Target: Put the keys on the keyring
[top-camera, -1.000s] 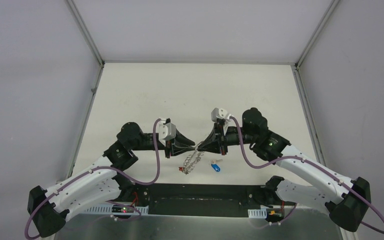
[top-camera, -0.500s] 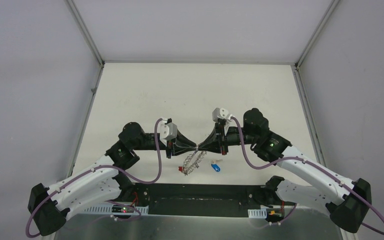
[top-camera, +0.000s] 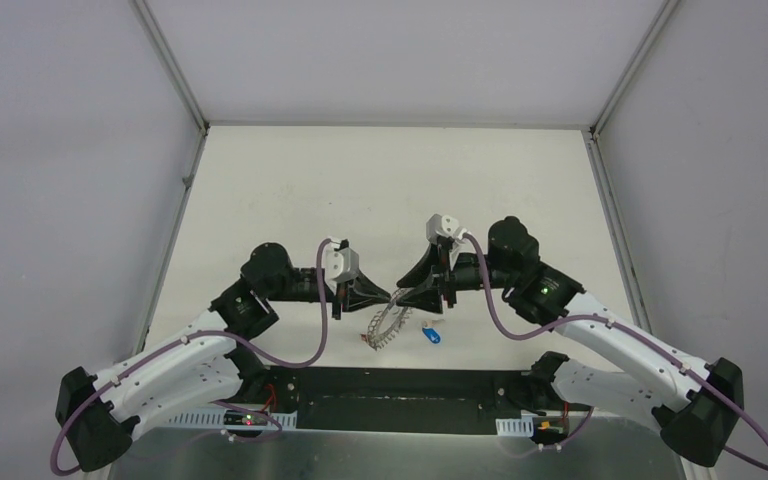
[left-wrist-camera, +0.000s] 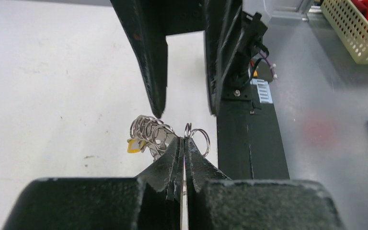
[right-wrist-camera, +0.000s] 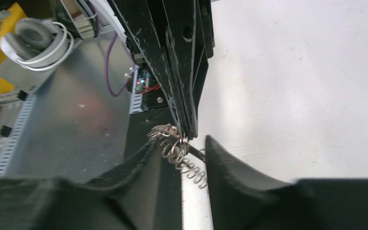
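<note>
While my left claw (left-wrist-camera: 183, 143) clenches the keyring (left-wrist-camera: 200, 139) mid-frame and my right claw (right-wrist-camera: 181, 141) hangs released: risk, keyring may twist free of narrow pinch.

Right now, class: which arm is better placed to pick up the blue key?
Likely right. The right jaws are open, and the blue key lies close by on that side; the left jaws are shut on the keyring.
</note>
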Controlling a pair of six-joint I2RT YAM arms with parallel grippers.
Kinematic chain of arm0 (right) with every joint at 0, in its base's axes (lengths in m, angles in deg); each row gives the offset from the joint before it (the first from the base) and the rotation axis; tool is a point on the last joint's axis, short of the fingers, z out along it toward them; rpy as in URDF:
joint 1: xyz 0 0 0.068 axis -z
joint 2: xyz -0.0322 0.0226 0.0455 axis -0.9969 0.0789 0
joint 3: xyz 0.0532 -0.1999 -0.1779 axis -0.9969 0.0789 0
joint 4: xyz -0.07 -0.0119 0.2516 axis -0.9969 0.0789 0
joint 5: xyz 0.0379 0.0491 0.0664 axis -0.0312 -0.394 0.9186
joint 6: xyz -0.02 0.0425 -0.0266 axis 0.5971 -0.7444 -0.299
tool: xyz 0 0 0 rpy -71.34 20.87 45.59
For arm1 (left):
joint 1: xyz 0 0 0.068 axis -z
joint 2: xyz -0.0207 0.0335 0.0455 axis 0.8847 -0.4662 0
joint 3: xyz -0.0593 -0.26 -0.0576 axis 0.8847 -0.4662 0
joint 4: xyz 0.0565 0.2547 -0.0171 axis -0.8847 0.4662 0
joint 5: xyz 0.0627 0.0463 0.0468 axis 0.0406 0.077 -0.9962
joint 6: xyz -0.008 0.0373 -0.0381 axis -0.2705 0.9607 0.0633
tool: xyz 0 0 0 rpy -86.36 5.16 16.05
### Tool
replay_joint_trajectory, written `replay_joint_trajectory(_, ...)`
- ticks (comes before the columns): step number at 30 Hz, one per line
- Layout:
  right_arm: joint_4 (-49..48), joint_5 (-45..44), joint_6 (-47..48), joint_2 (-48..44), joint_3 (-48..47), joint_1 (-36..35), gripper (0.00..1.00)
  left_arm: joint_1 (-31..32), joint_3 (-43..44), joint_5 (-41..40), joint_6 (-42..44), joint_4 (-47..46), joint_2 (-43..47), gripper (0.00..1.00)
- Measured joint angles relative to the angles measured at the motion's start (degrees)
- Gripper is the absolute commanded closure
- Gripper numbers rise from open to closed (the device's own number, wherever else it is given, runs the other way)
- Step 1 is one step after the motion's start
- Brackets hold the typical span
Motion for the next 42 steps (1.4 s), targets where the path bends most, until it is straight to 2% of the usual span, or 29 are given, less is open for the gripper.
replay_joint_trajectory(2,-0.1,-0.4,-0.3,-0.3,0.0,0.0,0.39,0.0,1.0,-0.1,1.4,4.4,-0.1,1.0)
replay_joint_trajectory(5,-0.1,-1.2,-0.2,-1.0,0.0,0.0,0.36,0.0,4.7,-0.3,4.7,12.7,-0.4,1.0)
replay_joint_trajectory(16,-0.3,-1.3,-1.3,0.4,-1.3,0.0,0.53,0.0,24.3,-1.2,19.5,38.7,-6.1,1.0)
replay_joint_trajectory(21,-1.7,-1.3,-3.1,3.1,-2.0,-0.9,0.54,0.0,29.5,-1.5,23.5,46.9,-9.6,1.0)
replay_joint_trajectory(27,-3.3,-1.6,-4.1,5.2,-3.1,-3.1,0.57,0.0,32.3,-1.6,25.3,52.1,-11.4,1.0)
replay_joint_trajectory(35,-4.4,-2.8,-5.4,8.1,-4.7,-5.0,0.62,0.7,32.4,-1.6,25.8,53.9,-11.4,1.0)
replay_joint_trajectory(42,-5.1,-8.8,-7.6,7.8,-4.7,-5.2,0.63,0.7,32.4,-1.9,26.2,54.6,-11.4,1.0)
